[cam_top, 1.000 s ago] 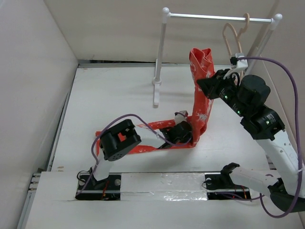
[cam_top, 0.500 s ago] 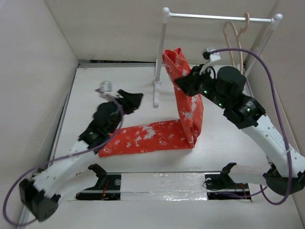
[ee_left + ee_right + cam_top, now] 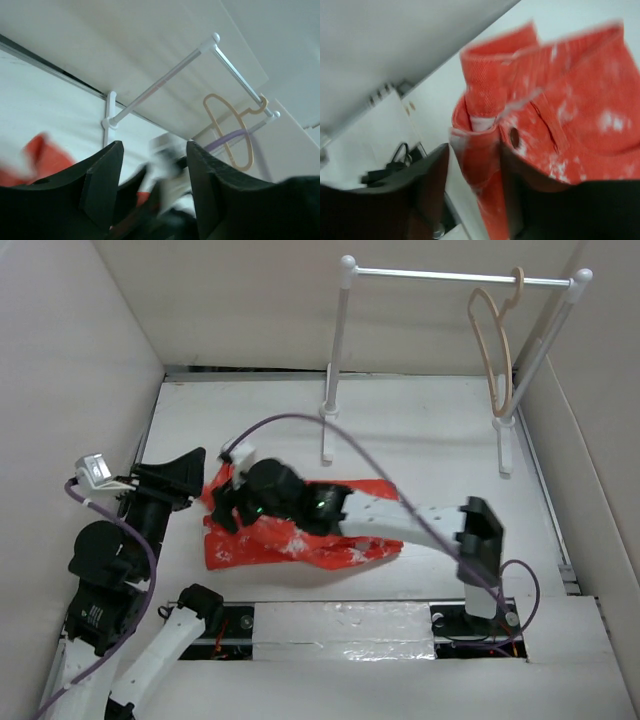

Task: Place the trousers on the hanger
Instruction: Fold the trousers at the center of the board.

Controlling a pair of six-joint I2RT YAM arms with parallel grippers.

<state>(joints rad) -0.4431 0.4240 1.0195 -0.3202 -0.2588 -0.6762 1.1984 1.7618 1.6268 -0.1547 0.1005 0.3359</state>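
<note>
The orange-red trousers (image 3: 240, 545) lie mostly in a crumpled band on the table, left of centre. My right arm reaches across them. The right gripper (image 3: 222, 508) is at their left end. In the right wrist view its jaws (image 3: 474, 147) stand apart, with the buttoned waistband of the trousers (image 3: 580, 90) between them and a gap on the left side. My left gripper (image 3: 192, 478) is raised at the far left, open and empty (image 3: 155, 147); it sees a bit of the trousers (image 3: 42, 155). The beige hanger (image 3: 481, 343) hangs on the rail at the back right (image 3: 218, 96).
The white two-post rail stand (image 3: 440, 277) spans the back of the table, its left post (image 3: 335, 370) just behind the trousers. White walls close in on the left, back and right. A purple cable (image 3: 300, 420) arcs over the right arm.
The right arm came down from holding the trousers upright near the rail and swept left; its jaws have parted. The trousers now lie mostly on the table, their left end still raised. The left arm pulled back left and rose.
</note>
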